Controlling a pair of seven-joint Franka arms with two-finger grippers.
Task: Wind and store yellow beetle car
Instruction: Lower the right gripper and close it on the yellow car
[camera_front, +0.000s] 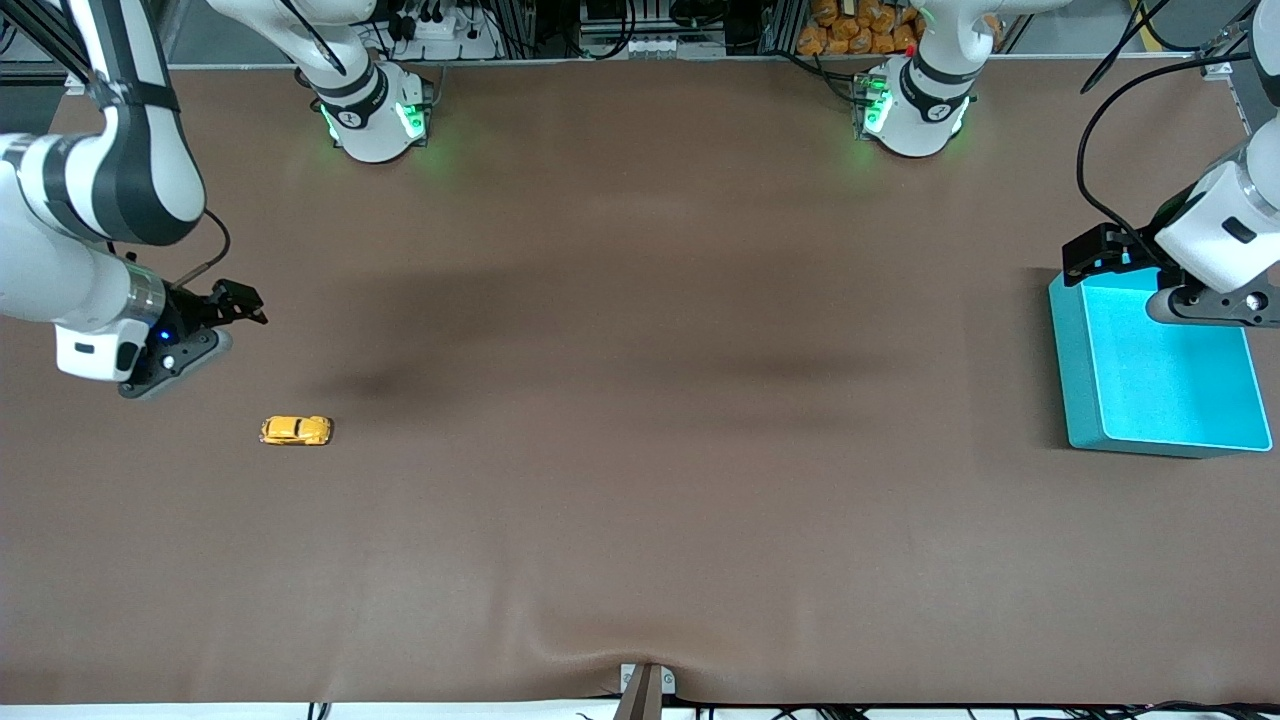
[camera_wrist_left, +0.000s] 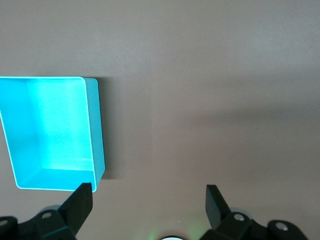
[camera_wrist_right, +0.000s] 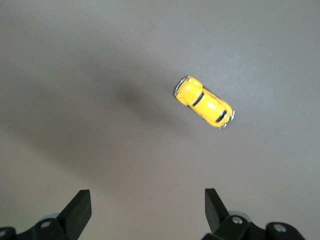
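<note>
The yellow beetle car (camera_front: 296, 430) is sitting alone near the right gripper (camera_front: 215, 325), fingers spread empty; the left gripper (camera_wrist_left: 149, 200) is hovering wide apart by the teal bin (camera_front: 1075, 370).

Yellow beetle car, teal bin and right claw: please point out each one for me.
yellow beetle car (camera_front: 296, 430): front view, on its roof.
teal bin (camera_front: 1076, 370): front view, on its outer side wall.
right claw (camera_wrist_right: 147, 207): right wrist view, midway between its open fingertips.
</note>
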